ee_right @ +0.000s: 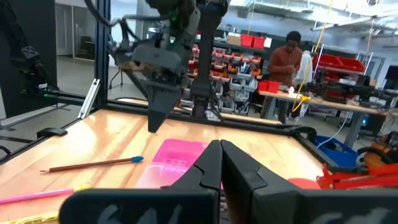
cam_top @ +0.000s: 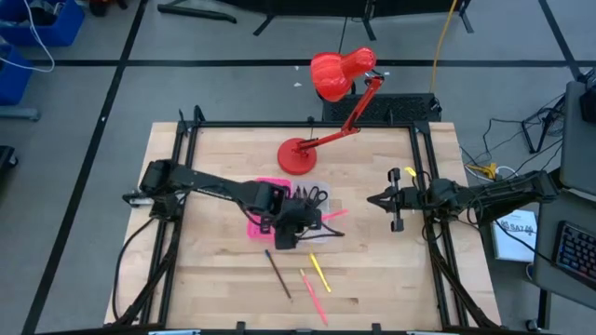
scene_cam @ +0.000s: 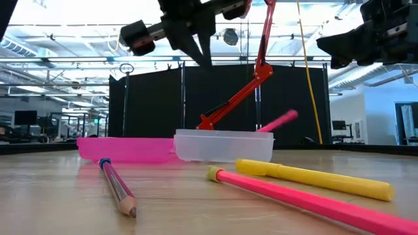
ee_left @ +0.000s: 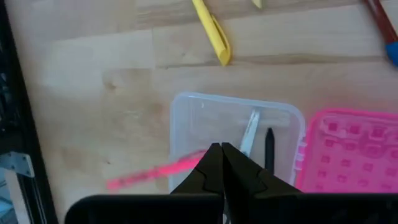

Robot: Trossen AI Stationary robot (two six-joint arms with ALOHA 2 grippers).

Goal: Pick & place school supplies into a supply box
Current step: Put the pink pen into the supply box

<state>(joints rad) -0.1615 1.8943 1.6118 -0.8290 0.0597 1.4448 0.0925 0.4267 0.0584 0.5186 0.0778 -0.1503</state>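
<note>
The supply box lies open at the table's middle, with a clear half (ee_left: 236, 124) and a pink holed half (ee_left: 348, 155). In the clear half lie a black pen (ee_left: 269, 149) and a pale thin item (ee_left: 250, 132). A pink pen (ee_left: 155, 174) leans out over the clear half's wall. My left gripper (ee_left: 221, 158) is shut and empty, pointing down well above the clear half (scene_cam: 222, 145). My right gripper (cam_top: 372, 200) is shut and empty, held above the table's right side. A pencil (cam_top: 277, 274), a yellow pen (cam_top: 318, 270) and a pink pen (cam_top: 315, 298) lie on the table nearer the front edge.
A red desk lamp stands with its round base (cam_top: 298, 158) just beyond the box, its arm slanting to the far edge. Dark looped handles (cam_top: 317, 195) show at the box's far side. Bare wood lies to the left and right. A person (ee_right: 289, 62) stands in the room behind.
</note>
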